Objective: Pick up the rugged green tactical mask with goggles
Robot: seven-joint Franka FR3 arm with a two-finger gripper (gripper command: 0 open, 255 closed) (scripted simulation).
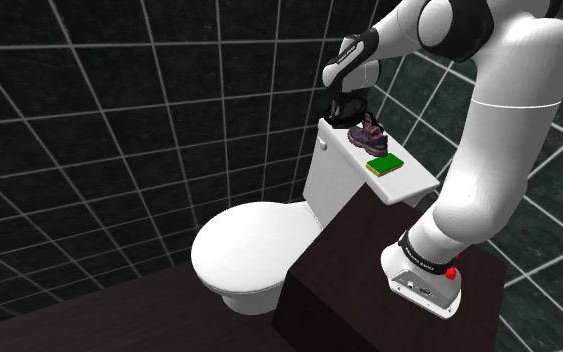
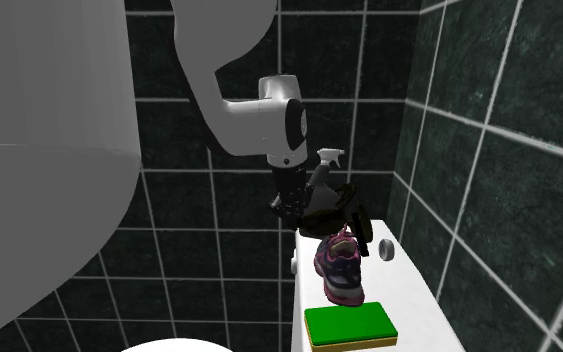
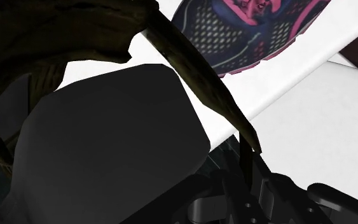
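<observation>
Bathroom with walls of dark, green-black tiles (image 1: 119, 120) and pale grout lines. White toilet, seat cover (image 1: 254, 245) closed, and the work surface is the toilet tank lid (image 1: 419, 178), white and flat. A dark brown box stand (image 1: 349, 285) sits just beside the tank lid and carries the white arm (image 1: 509, 120), which reaches over the lid. On the tank lid, nearest the stand end, lies a green pad (image 2: 349, 325) on a yellow base. Next along the lid is a purple and pink sneaker (image 2: 339, 268), near the pad but not touching it. A small grey round thing (image 2: 386, 249) sits on the lid beside the sneaker, toward the wall-side edge. A white spray bottle (image 2: 329, 155) shows its head at the far end of the lid, mostly hidden behind the claw. The sneaker is the closest clutter, beside the claw's working spot. The mask (image 2: 331, 205) looks very dark, olive-black, and is over the far part of the tank lid, just above the sneaker; cannot tell if it touches the lid. The claw (image 2: 294, 208) is right against the mask, on its side away from the wall edge of the lid. In the wrist view the mask (image 3: 56, 32) sits pressed up close with a strap crossing in front, so cannot tell whether the claw is open, closed or gripping.
</observation>
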